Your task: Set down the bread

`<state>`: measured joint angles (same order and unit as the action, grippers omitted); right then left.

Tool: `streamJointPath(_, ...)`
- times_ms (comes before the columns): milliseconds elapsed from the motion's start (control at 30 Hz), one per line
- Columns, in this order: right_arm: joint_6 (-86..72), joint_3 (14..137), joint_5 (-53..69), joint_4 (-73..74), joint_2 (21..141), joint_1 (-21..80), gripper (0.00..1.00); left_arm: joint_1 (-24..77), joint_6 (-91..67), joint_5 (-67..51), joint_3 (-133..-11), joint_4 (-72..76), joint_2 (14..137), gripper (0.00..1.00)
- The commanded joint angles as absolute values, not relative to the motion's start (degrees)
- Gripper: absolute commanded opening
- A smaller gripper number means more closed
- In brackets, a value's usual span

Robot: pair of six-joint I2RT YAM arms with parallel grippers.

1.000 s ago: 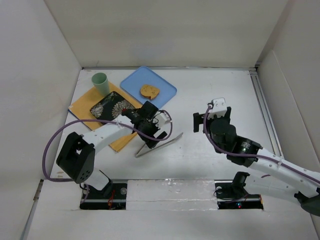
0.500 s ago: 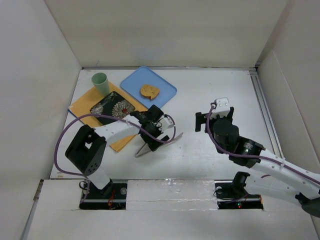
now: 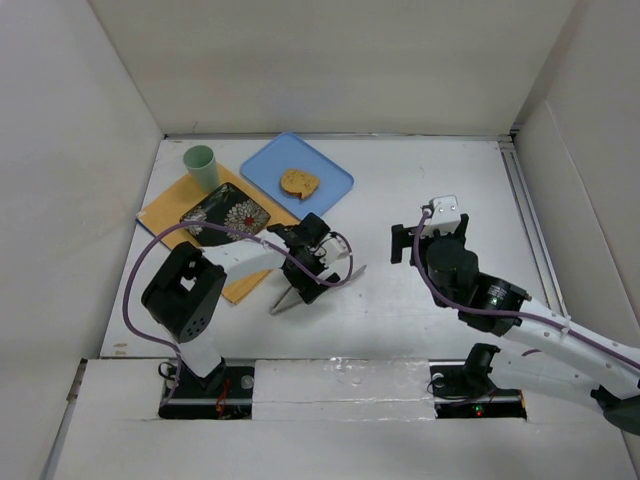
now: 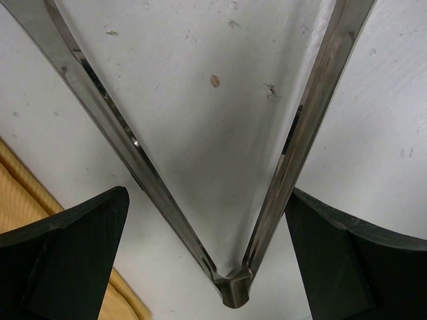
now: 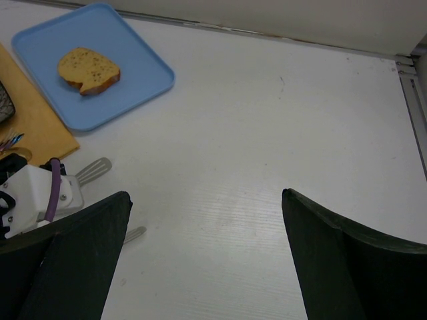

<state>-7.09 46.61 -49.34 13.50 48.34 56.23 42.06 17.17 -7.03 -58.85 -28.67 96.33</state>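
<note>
The bread lies on a blue tray at the back of the table; the right wrist view shows it too. Metal tongs lie spread open on the table in front of the tray. My left gripper is open and low over the tongs. In the left wrist view its fingers stand outside the tongs' two arms, near the hinge, not gripping. My right gripper is open and empty over bare table, right of the tongs.
A dark floral square plate sits on an orange mat at the left, with a green cup behind it. White walls enclose the table on three sides. The tongs' tips show in the right wrist view.
My left gripper has come down and toward the near side over the tongs. My right gripper has barely moved. The bread has not moved.
</note>
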Motion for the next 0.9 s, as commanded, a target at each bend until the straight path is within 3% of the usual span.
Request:
streamJointPath(0, -6.9, 47.8, -50.6, 12.9, 47.5, 55.8, 1.0, 42.5, 17.4, -7.4, -58.7, -28.7, 95.5, 0.99)
streamJointPath(467, -7.0, 47.5, -51.0, 12.8, 47.5, 55.8, 1.0, 43.0, 17.6, -5.4, -57.7, -28.3, 97.1, 0.98)
streamJointPath(667, -7.1, 47.5, -50.9, 12.7, 47.7, 55.8, 1.0, 43.0, 17.4, -4.7, -57.4, -28.7, 97.4, 0.8)
streamJointPath(867, -7.0, 47.5, -50.9, 12.6, 47.7, 55.8, 1.0, 43.0, 16.2, -1.9, -60.5, -30.2, 97.8, 0.52)
